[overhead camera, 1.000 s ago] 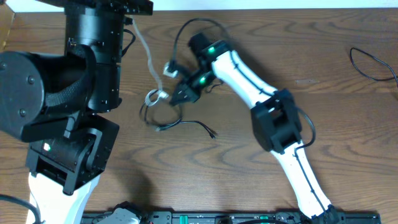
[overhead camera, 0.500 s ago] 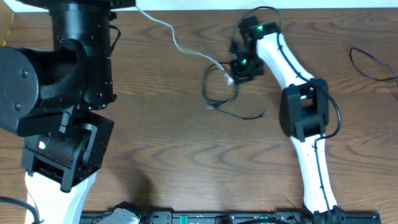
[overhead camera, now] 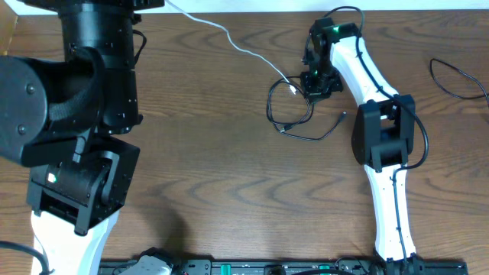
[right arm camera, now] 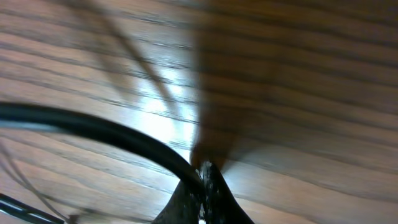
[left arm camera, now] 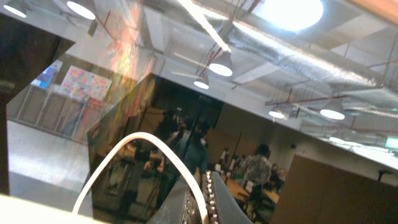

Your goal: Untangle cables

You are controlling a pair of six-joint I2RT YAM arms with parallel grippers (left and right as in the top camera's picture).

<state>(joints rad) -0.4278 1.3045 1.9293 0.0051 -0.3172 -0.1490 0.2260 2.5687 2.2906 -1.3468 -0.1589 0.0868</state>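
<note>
The table point(overhead camera: 206, 191) is dark brown wood with a fine grain, smooth enough to give a pale glare in the right wrist view. The white cable point(left arm camera: 142, 135) has a smooth plastic jacket, and the black cable point(right arm camera: 62, 120) a slick dark one. The right arm point(overhead camera: 359, 65) has glossy white plastic shells and matt black housings. A smooth black cable point(overhead camera: 76, 114) runs along the left arm point(overhead camera: 99, 46).
</note>
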